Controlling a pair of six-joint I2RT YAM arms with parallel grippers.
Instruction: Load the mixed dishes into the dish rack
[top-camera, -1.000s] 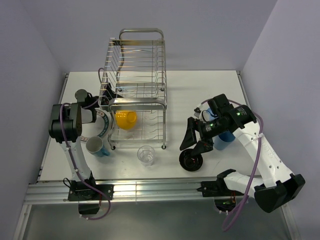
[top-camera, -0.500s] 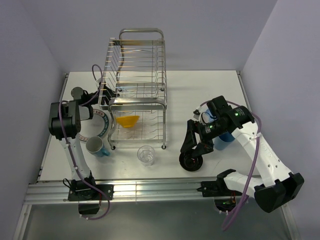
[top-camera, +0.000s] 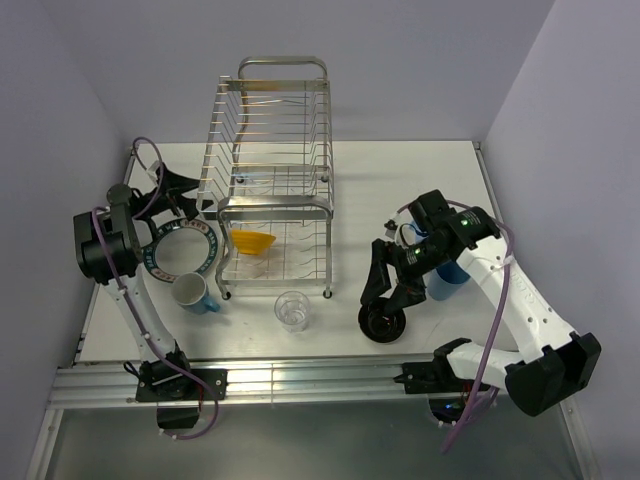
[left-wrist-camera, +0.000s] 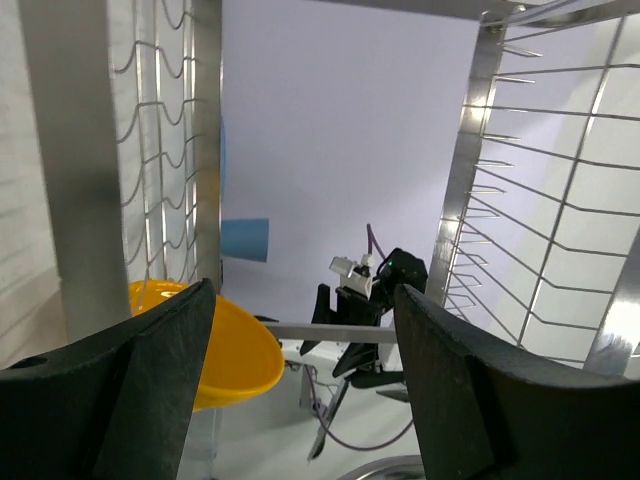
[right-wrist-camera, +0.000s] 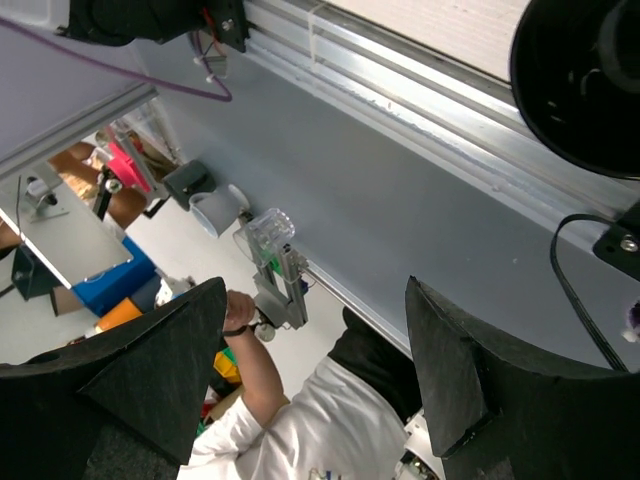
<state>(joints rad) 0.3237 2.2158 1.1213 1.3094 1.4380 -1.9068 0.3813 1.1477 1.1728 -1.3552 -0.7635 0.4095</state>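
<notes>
From above, we see the left tool spread wide and empty, just beside the left side of the dish rack. The yellow bowl lies in the lower tier, to the tool's right. The right tool is spread too, gripping nothing, well clear of the black bowl on the worktop; they do not touch.

At the left wrist, the left tool gapes toward the dish rack, with the yellow bowl low by one finger.

At the right wrist, the right tool holds nothing, and the black bowl sits outside its fingers.
</notes>
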